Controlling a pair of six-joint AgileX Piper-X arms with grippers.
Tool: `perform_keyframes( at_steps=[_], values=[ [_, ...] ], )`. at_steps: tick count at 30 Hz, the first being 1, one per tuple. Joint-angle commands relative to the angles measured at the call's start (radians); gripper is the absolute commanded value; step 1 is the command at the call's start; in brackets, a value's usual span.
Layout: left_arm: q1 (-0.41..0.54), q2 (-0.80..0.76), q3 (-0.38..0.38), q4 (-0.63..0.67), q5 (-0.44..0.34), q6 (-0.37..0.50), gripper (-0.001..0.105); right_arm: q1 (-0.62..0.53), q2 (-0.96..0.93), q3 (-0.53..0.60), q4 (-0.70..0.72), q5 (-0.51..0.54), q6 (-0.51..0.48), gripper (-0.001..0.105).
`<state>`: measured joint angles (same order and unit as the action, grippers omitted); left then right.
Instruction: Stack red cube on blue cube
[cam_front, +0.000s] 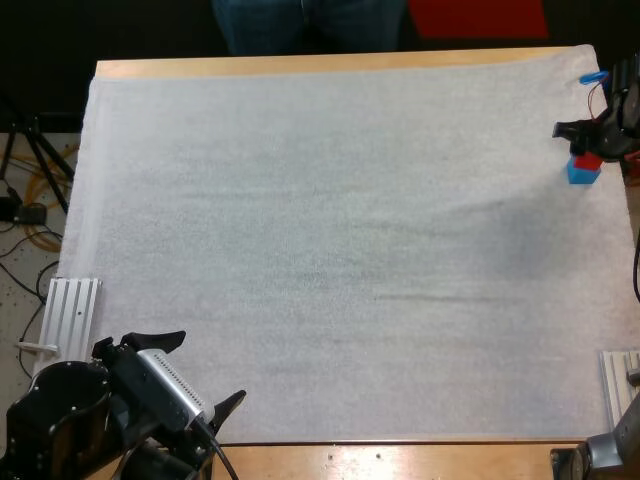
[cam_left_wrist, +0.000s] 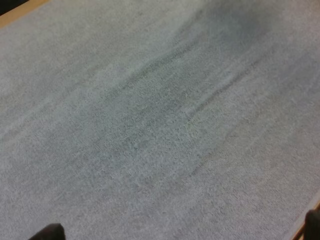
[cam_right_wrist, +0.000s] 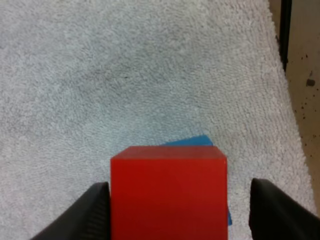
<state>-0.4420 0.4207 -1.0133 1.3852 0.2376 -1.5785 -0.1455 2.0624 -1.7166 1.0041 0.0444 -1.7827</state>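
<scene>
At the near left corner of the table (cam_front: 300, 66), the left gripper (cam_front: 200, 372) hangs over the white mat (cam_front: 330, 250). Its two black fingers (cam_left_wrist: 48, 233) are spread wide with nothing between them, and the left wrist view shows plain, faintly creased mat under them. Just beside that arm, a ribbed metal rail (cam_front: 75, 312) lies along the mat's left edge. Off the table on that side, tripod legs (cam_front: 35, 150) and cables (cam_front: 40, 215) rest on the floor. Beyond the far edge of the table, near the middle, stands a person (cam_front: 310, 25), seen only as legs in jeans.

The middle of the mat is plain cloth. At the far right, close to the mat's edge, the red cube (cam_front: 588, 160) sits on top of the blue cube (cam_front: 582, 176). In the right wrist view only a corner of the blue cube (cam_right_wrist: 196, 142) peeks out from behind the red cube (cam_right_wrist: 169, 195).

The right gripper (cam_front: 590, 145) is down around the red cube with its fingers parted. One finger (cam_right_wrist: 87, 215) is right against the cube's side, and the other finger (cam_right_wrist: 280, 210) stands clear of it with mat showing in the gap, so the gripper has no grip on the cube. A second metal rail (cam_front: 620, 378) lies at the near right of the mat.
</scene>
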Motion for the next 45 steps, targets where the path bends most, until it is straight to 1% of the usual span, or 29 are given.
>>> perform_keyframes(
  at_steps=[1, 9, 17, 19, 21, 23, 26, 27, 31, 33, 36, 37, 38, 39, 41, 44, 45],
  values=[
    [-0.003, 0.0, -0.005, -0.007, 0.004, -0.013, 0.087, -0.002, -0.007, -0.009, 0.0, -0.005, -0.009, 0.056],
    [-0.003, 0.0, -0.005, -0.032, 0.004, -0.013, 0.087, 0.0, -0.09, -0.017, 0.03, -0.005, -0.009, 0.056],
    [-0.003, 0.0, -0.005, -0.093, 0.004, -0.013, 0.087, 0.0, -0.257, -0.017, 0.112, -0.005, -0.009, 0.056],
    [0.0, 0.0, -0.005, -0.107, 0.002, -0.024, 0.087, 0.0, -0.294, -0.017, 0.129, -0.029, -0.009, 0.056],
    [0.0, 0.003, -0.005, -0.118, -0.007, -0.036, 0.087, 0.0, -0.337, -0.017, 0.137, -0.074, -0.009, 0.056],
    [0.0, 0.015, -0.005, -0.136, -0.065, -0.044, 0.087, 0.0, -0.385, -0.017, 0.133, -0.129, -0.009, 0.056],
    [0.0, 0.048, -0.005, -0.178, -0.132, -0.043, 0.087, 0.012, -0.442, -0.017, 0.126, -0.169, -0.012, 0.056],
    [0.0, 0.057, -0.005, -0.196, -0.134, -0.043, 0.087, 0.015, -0.449, -0.017, 0.124, -0.169, -0.015, 0.056],
    [0.002, 0.131, -0.005, -0.303, -0.134, -0.043, 0.087, 0.084, -0.498, -0.017, 0.114, -0.169, -0.036, 0.056],
    [0.021, 0.163, -0.005, -0.357, -0.134, -0.043, 0.087, 0.112, -0.51, -0.017, 0.115, -0.169, -0.038, 0.056],
    [0.098, 0.223, -0.005, -0.436, -0.117, -0.036, 0.087, 0.163, -0.522, -0.017, 0.115, -0.169, -0.043, 0.056],
    [0.134, 0.242, -0.005, -0.469, -0.087, -0.027, 0.087, 0.182, -0.522, -0.017, 0.115, -0.169, -0.061, 0.056],
    [0.184, 0.26, -0.005, -0.498, -0.039, -0.012, 0.087, 0.199, -0.524, -0.017, 0.11, -0.159, -0.07, 0.056],
    [0.202, 0.271, -0.005, -0.508, -0.015, -0.009, 0.087, 0.206, -0.524, -0.017, 0.107, -0.155, -0.071, 0.056],
    [0.319, 0.312, -0.005, -0.56, 0.048, -0.009, 0.087, 0.219, -0.524, -0.013, 0.079, -0.153, -0.071, 0.056],
    [0.433, 0.342, -0.005, -0.619, 0.078, -0.009, 0.087, 0.21, -0.527, 0.006, 0.021, -0.153, -0.071, 0.056],
    [0.458, 0.346, -0.005, -0.631, 0.08, -0.009, 0.087, 0.206, -0.527, 0.009, 0.016, -0.153, -0.071, 0.056]
  ],
)
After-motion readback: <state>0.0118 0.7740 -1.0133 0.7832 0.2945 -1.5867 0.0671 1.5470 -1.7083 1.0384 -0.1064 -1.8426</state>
